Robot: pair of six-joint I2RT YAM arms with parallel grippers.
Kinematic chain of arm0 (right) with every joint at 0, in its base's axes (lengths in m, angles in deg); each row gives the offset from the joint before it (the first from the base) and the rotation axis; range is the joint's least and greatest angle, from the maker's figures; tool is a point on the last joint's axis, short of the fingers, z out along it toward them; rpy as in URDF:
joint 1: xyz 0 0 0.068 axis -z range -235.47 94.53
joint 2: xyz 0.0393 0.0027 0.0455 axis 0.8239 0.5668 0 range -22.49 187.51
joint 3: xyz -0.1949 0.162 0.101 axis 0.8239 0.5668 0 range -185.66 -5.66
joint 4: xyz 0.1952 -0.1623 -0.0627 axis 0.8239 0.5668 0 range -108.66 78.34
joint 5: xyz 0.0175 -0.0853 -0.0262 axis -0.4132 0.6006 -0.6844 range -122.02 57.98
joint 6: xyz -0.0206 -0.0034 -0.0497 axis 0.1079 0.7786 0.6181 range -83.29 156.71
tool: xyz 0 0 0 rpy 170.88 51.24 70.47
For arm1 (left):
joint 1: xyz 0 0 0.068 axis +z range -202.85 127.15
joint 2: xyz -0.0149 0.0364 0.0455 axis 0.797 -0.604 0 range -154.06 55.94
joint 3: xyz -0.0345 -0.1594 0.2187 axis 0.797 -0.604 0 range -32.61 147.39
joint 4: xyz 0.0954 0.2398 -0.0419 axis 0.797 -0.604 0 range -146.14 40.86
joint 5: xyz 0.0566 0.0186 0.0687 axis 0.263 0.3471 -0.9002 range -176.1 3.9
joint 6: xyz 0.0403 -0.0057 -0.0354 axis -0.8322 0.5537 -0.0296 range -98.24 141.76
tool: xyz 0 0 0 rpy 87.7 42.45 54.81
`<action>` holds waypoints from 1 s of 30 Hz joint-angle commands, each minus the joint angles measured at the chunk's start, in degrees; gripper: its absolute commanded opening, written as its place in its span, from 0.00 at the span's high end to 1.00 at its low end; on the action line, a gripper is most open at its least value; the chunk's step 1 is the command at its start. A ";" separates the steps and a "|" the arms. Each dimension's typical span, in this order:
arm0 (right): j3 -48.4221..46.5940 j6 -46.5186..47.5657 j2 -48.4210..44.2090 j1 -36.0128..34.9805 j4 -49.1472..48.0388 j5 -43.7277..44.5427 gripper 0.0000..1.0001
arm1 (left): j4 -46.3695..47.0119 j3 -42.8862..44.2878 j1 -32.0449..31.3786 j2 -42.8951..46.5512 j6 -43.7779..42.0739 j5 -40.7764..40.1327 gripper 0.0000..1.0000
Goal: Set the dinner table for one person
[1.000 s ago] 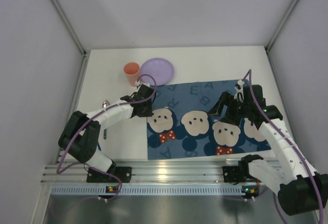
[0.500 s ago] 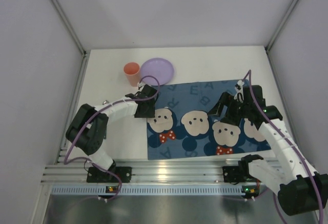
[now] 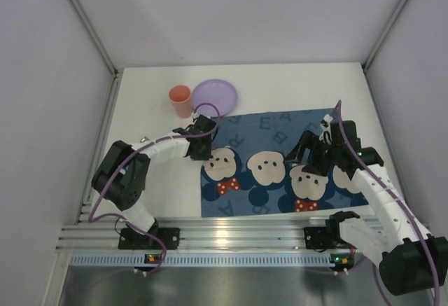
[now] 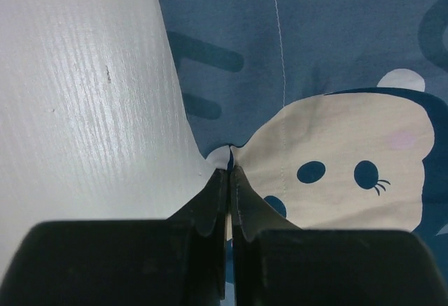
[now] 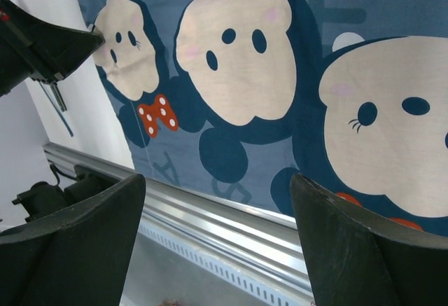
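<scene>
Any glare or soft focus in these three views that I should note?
Top external: bright glare on the aluminium rail, elsewhere even light. Left wrist: left pincer dark and soft, placemat sharp. Right wrist: near fingers blurred, placemat crisp.

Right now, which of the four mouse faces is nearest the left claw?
The leftmost face, at the left edge of the mat: the left gripper is shut on that edge right beside it. The other three faces lie further right.

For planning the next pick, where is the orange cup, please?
Top view: the orange cup stands far-left on the table, just left of the purple plate.
</scene>
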 commanded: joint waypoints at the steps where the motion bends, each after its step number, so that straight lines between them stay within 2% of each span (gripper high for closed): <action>1: 0.53 0.38 -1.42 1.14 -1.68 0.26 0.16 | -1.24 -0.23 0.17 -2.12 -0.80 -0.21 0.99; 16: 0.79 -0.06 -0.98 1.23 -3.34 -0.44 0.16 | -6.87 -6.12 10.45 11.93 -5.63 -2.41 1.00; 19: 1.14 -0.33 -0.63 1.23 -4.13 -0.71 0.16 | -7.14 -5.77 10.80 12.82 -6.68 -2.15 0.93; 23: 1.85 -0.68 -0.36 1.23 -4.84 -1.15 0.16 | -7.31 -3.93 11.15 11.69 -8.79 -3.29 0.90; 30: 2.46 -0.68 -0.36 1.23 -5.02 -1.32 0.16 | -8.55 2.84 13.61 5.53 -11.17 -4.00 0.92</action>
